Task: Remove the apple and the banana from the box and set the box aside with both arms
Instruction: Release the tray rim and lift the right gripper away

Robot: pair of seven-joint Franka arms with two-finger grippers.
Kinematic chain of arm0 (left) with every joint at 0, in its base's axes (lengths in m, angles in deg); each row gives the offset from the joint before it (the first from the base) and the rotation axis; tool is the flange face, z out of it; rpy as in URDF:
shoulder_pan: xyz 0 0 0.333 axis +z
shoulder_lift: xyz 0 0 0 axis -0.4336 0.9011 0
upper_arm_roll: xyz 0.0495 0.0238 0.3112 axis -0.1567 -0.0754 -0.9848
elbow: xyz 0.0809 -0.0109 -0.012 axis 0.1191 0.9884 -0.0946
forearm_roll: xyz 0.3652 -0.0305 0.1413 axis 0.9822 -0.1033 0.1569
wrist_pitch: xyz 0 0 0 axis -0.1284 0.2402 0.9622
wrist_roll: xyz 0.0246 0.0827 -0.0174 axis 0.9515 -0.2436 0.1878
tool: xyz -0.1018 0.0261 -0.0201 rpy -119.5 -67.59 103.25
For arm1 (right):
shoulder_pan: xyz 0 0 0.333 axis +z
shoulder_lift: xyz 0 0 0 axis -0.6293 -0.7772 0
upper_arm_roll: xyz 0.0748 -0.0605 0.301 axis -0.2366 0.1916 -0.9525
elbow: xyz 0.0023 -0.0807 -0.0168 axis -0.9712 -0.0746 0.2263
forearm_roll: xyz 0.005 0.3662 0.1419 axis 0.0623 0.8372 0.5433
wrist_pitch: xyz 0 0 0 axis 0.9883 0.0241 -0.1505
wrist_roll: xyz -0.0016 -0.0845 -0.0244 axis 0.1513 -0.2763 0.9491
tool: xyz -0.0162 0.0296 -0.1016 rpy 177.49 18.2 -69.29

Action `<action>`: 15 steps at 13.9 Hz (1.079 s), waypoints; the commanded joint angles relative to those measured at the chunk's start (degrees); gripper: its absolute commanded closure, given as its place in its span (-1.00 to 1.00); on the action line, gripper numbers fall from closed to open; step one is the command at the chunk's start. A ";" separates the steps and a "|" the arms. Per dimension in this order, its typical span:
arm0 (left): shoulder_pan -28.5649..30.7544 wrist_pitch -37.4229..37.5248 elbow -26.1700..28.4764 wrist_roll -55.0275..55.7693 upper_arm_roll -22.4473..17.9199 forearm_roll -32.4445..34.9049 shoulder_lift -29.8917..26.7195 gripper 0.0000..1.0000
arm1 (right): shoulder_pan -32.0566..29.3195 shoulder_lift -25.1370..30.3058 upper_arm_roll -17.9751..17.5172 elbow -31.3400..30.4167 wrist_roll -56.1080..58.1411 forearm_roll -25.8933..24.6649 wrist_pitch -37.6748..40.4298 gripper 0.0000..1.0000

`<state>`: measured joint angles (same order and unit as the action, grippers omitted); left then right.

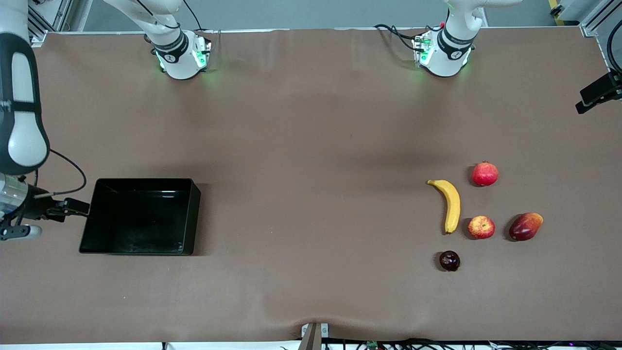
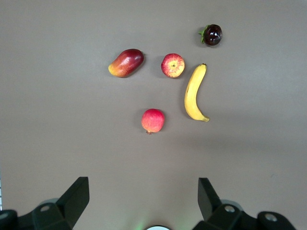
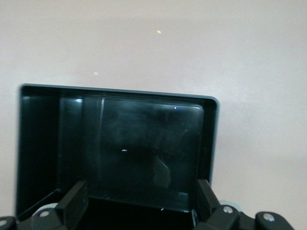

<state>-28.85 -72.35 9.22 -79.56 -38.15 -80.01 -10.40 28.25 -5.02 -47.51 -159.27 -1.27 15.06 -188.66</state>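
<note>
**Both grippers spread wide, tray and fruit at separate ends of the table**

The right gripper (image 3: 139, 203) has its jaws spread wide, holding nothing. In the right wrist view its two dark fingers (image 3: 72, 203) straddle the near wall of the black tray (image 3: 213, 139), and in the front view the gripper (image 1: 73, 208) sits right at the tray's short wall, at the right arm's end of the table. Whether a finger touches the wall cannot be told.

The left gripper (image 2: 144, 201) also has its jaws spread wide and empty, its fingers (image 2: 76, 196) hanging high over bare table with the fruit cluster below. In the front view only a dark part of it (image 1: 600, 92) shows at the picture's edge.

The tray (image 1: 85, 228) lies flat on the brown table (image 1: 311, 146) with nothing in it. All the fruit lies well apart from the tray, toward the left arm's end. The banana (image 1: 452, 204) is the fruit closest to the tray, lying lengthwise toward the front camera. The apple (image 1: 481, 227) sits just beside the banana's lower end, not touching it. A red-and-yellow mango-like fruit (image 1: 525, 226) lies beside the apple, away from the tray. A plain red round fruit (image 1: 485, 174) sits farther from the front camera than the apple, near the banana's upper end. A small dark purple fruit (image 1: 449, 260) rests nearest the front camera, just below the banana's tip.
</note>
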 commanded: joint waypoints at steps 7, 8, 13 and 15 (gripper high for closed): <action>-0.45 -0.79 -1.22 0.35 -0.09 -0.96 1.18 -1.00 | 12.06 15.08 -0.22 -1.28 -22.57 -8.17 16.49 -1.00; -0.45 -0.87 -1.22 0.35 -0.09 -0.96 1.26 -1.00 | 12.15 15.88 -0.22 -1.01 -22.32 -8.26 17.64 -1.00; -0.36 -0.87 -1.22 0.35 0.00 -0.96 1.27 -1.00 | 13.02 18.88 1.96 3.80 -22.58 -7.56 24.74 -1.00; -0.27 -0.87 -1.14 0.35 0.00 -0.96 1.27 -1.00 | 17.41 20.18 7.22 5.06 -22.76 -7.47 26.52 -1.00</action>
<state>-28.95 -73.28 9.18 -79.54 -37.95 -80.01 -9.60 41.98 13.99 -44.51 -155.61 -22.88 7.70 -164.23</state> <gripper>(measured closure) 0.000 0.000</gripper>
